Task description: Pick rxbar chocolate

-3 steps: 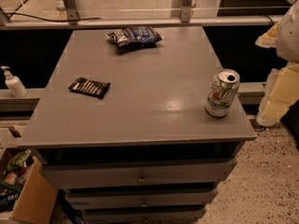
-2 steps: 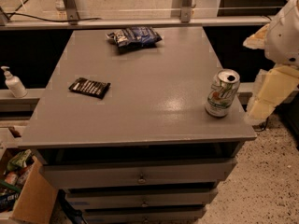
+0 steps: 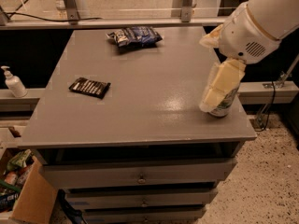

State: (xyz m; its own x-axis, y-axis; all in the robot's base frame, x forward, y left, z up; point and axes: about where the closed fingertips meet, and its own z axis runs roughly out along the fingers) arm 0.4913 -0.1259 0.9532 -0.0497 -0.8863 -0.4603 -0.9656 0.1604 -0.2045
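Left on table (image 3: 140, 120), rxbar chocolate (image 3: 89, 87), well apart from claw (image 3: 217, 84) at right edge, grip unclear

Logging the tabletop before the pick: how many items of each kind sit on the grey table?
Wrapper bars: 1, the rxbar chocolate
Snack bags: 1, the blue-and-white snack bag
Cans: 1, the can, partly hidden behind the gripper at the table's right edge
Total: 3
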